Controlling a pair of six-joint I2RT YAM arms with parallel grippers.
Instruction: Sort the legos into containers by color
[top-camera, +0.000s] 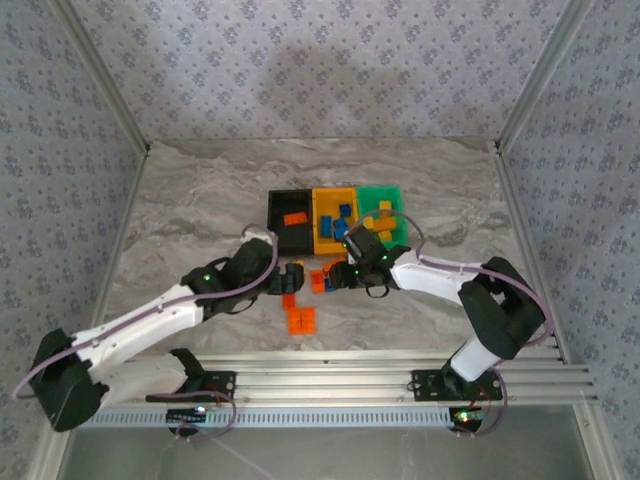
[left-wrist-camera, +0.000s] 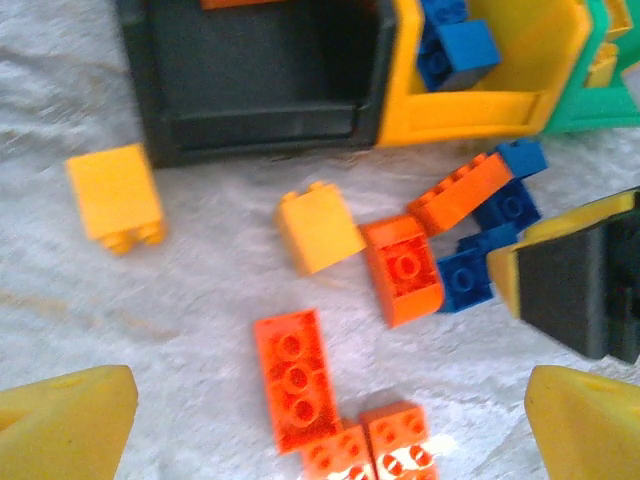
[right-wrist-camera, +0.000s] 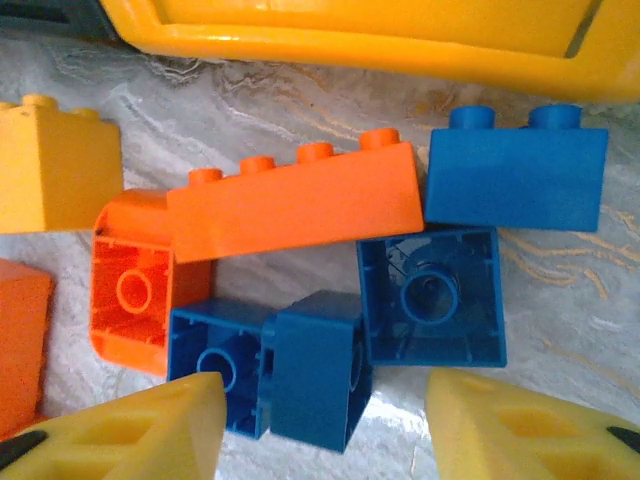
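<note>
Overhead, a marble-patterned table (top-camera: 200, 190) fills the floor of a wallpapered booth. Two white and black arms reach in from the near edge, the left arm (top-camera: 150, 320) and the right arm (top-camera: 450, 280), meeting near the middle.

Three bins stand joined in a row just beyond them. The black bin (top-camera: 275, 215) holds an orange brick (top-camera: 294, 218). The yellow bin (top-camera: 322, 243) holds blue bricks (top-camera: 340, 220). The green bin (top-camera: 380, 192) holds yellow bricks (top-camera: 380, 215).

Loose bricks lie on the table just in front of the bins, between the two claws. The left claw (left-wrist-camera: 332, 400) is spread wide and holds nothing. Its wrist camera shows a long orange plate (left-wrist-camera: 295, 375) below it, with two yellow blocks (left-wrist-camera: 115, 195) farther off near the black bin.

The right claw (right-wrist-camera: 325, 390) hangs low with its yellow fingers (right-wrist-camera: 120, 435) apart on either side of a small blue brick (right-wrist-camera: 315, 370). A gap shows on the right side, so it is not gripped. Just beyond lie a long orange brick (right-wrist-camera: 295, 205), an upturned blue brick (right-wrist-camera: 430, 295) and another blue brick (right-wrist-camera: 515, 180) on its side.
</note>
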